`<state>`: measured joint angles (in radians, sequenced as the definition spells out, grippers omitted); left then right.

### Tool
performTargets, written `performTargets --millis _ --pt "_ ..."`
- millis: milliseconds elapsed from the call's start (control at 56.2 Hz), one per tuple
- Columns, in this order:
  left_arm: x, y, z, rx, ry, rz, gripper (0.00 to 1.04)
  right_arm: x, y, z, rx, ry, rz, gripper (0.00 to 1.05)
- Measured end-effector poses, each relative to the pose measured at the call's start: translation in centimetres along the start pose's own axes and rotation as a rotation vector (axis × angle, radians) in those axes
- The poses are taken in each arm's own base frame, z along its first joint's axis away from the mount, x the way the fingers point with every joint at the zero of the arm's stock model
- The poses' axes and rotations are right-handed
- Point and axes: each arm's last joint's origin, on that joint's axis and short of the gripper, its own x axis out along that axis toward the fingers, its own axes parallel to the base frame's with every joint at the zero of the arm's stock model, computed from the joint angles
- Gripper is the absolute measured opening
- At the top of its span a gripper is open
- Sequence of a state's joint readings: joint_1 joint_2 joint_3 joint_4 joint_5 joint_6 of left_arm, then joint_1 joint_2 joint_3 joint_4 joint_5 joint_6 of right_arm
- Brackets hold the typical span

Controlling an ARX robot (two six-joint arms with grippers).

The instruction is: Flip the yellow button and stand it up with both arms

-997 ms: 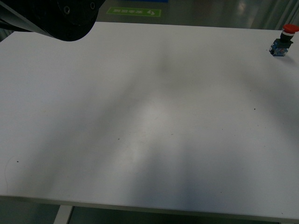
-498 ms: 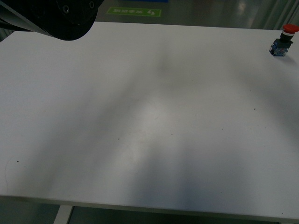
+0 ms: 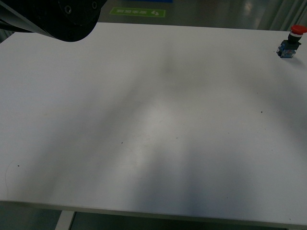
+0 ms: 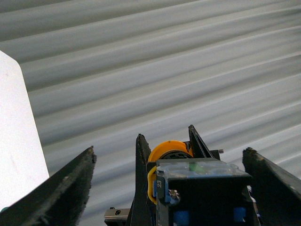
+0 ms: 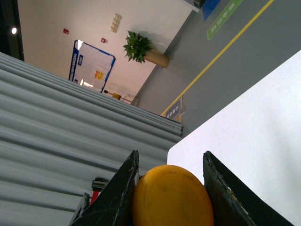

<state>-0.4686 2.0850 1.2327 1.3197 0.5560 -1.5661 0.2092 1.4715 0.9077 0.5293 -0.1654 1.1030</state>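
Observation:
The yellow button fills the bottom of the right wrist view, its yellow-orange cap pinched between the two black fingers of my right gripper, held up in the air. In the left wrist view the same button shows its black and blue block body end-on, with the cap behind it and the right gripper's fingers on either side. My left gripper is open, with its fingers wide apart on either side of the block and not touching it. Neither gripper nor the yellow button shows in the front view.
The white table fills the front view. A red-capped switch stands upright at its far right corner. A part of the black left arm hangs over the far left corner. Grey floor with a green marking lies beyond the table.

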Motion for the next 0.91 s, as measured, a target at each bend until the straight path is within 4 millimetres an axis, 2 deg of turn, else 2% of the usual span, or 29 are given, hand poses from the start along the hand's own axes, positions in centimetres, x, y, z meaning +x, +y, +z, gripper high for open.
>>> performTargets --millis 71,481,516,552,587,659,694,783,801,908 --pt "0.0 0.0 0.0 -0.001 0.0 0.0 0.97 0.0 0.0 0.0 -0.003 -0.001 -0.004 0.34" --pt "0.0 0.0 0.0 0.001 -0.003 0.0 0.98 -0.1 -0.2 0.6 -0.015 -0.023 -0.008 0.34" --pt "0.2 0.0 -0.1 0.096 -0.208 0.126 0.91 -0.1 -0.2 0.6 -0.021 -0.029 -0.01 0.34" --pt "-0.7 -0.2 -0.2 0.243 -0.384 0.32 0.84 -0.2 -0.3 0.6 -0.041 -0.041 -0.019 0.34" --pt "-1.8 -0.5 -0.4 0.358 -0.484 0.471 0.79 -0.2 -0.3 0.7 -0.054 -0.042 -0.011 0.34" --pt "-4.8 -1.3 -0.7 0.661 -0.593 0.735 0.68 -0.2 -0.4 1.0 -0.074 -0.048 -0.012 0.34" --pt "-6.6 -1.9 -0.8 0.843 -0.604 0.858 0.62 -0.3 -0.6 1.2 -0.08 -0.055 -0.016 0.34" --pt "-10.7 -3.2 -0.8 1.109 -0.551 1.016 0.47 -0.4 -0.9 1.9 -0.091 -0.073 -0.03 0.34" --pt "-12.0 -3.5 -0.9 1.173 -0.527 1.052 0.41 -0.4 -1.1 2.0 -0.092 -0.075 -0.036 0.34" --pt "-16.7 -4.0 -2.1 1.299 -0.436 1.139 0.18 -0.5 -1.2 2.3 -0.106 -0.074 -0.037 0.34"
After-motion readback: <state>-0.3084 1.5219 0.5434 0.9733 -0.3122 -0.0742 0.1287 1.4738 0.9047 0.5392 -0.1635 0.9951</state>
